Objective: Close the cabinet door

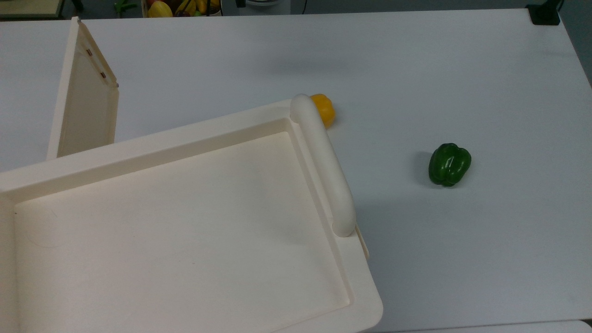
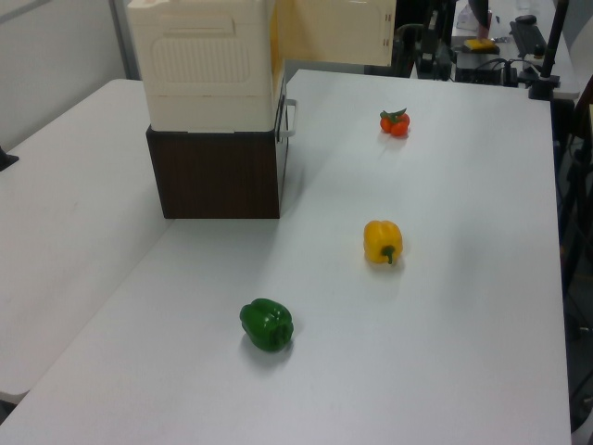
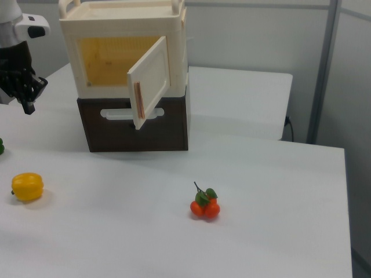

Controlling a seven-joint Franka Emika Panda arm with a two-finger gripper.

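Note:
The cabinet is a large cream-white unit with a recessed tray top and a thick bar handle; it rests on a dark brown base. Its door stands swung open, showing the yellowish inside. In the top view the door juts out at the upper left, and in the left view the door sticks out behind the cabinet. My gripper hangs at the right view's far left, well apart from the door and touching nothing.
On the white table lie a yellow pepper, a green pepper and a red-orange tomato bunch. A second table adjoins it. Clutter stands beyond the far edge.

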